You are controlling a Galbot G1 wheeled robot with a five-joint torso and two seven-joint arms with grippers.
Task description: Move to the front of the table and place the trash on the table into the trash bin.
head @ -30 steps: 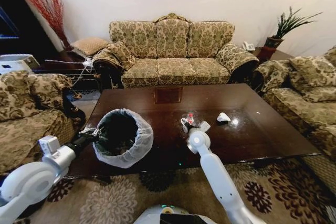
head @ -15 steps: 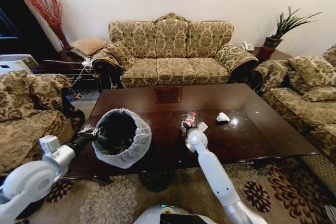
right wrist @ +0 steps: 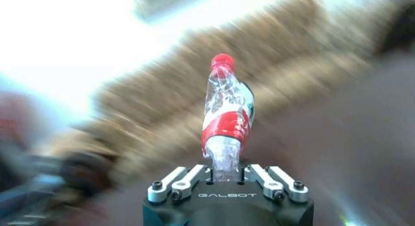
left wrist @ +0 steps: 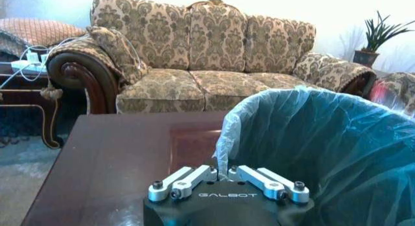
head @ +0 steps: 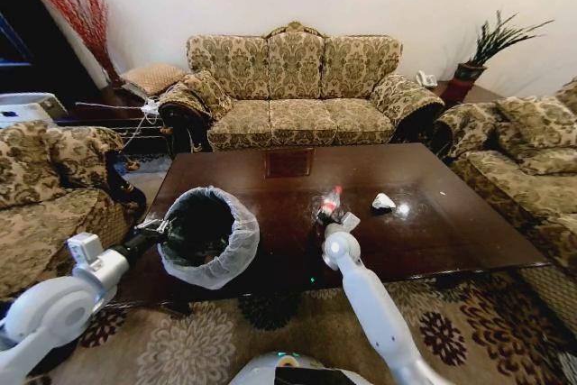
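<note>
left gripper (left wrist: 224, 173) clamped, right gripper (right wrist: 224, 171) clamped

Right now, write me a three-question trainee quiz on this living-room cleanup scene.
1. True or false: the right tool is shut on the bottle.
2. What does the left tool grip?
A. a cushion
B. the rim of the trash bin
C. a tissue
3. Fill in: the white crumpled tissue lies on the ____.

Key
1. True; the bottle's base sits between the fingers, red cap pointing away.
2. B; it holds the bag-lined rim at the table's near left edge.
3. Table, on the side of the bottle away from the bin.
</note>
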